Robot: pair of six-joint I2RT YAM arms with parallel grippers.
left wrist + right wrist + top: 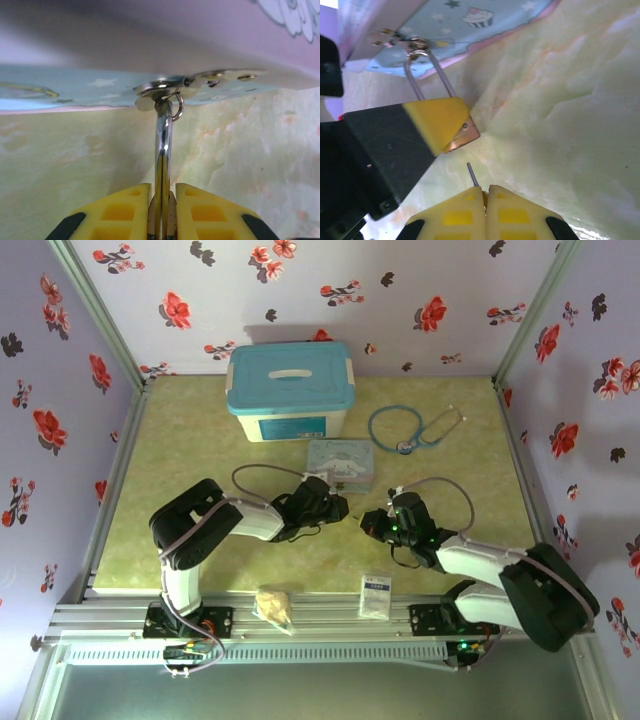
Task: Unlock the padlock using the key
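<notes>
Bench (pixel 560 100): glossy, marbled yellow-green surface.

Tin (pixel 455 30): pastel blue printed metal with stars and a cupcake, pink edge. It has a small bright metal hasp (pixel 160 87) on its front.

Padlock (pixel 464 134): flat brass-coloured body with a thin polished chrome shackle (pixel 162 145), a narrow U. The shackle runs through the hasp, so the padlock hangs off the tin's front, just above the bench. One brass corner of the body shows. A small wire ring sits beside the top of the shackle.

Left tool (pixel 162 192): ribbed yellow pads on black fingers, clamped flat on both faces of the padlock body. The shackle rises straight up from between the pads.

Left arm (pixel 200 520): seen from above, folded at the elbow with the forearm reaching right, its wrist just below the tin.

Right tool (pixel 486 190): yellow pads pressed together, pinching the key (pixel 471 175). Only a thin, dark grey sliver of blade sticks out. The tip points up toward the underside of the padlock body, near it but with a gap.

Right arm (pixel 500 570): lies low, stretched left from the lower right. The two tools are almost tip to tip.
</notes>
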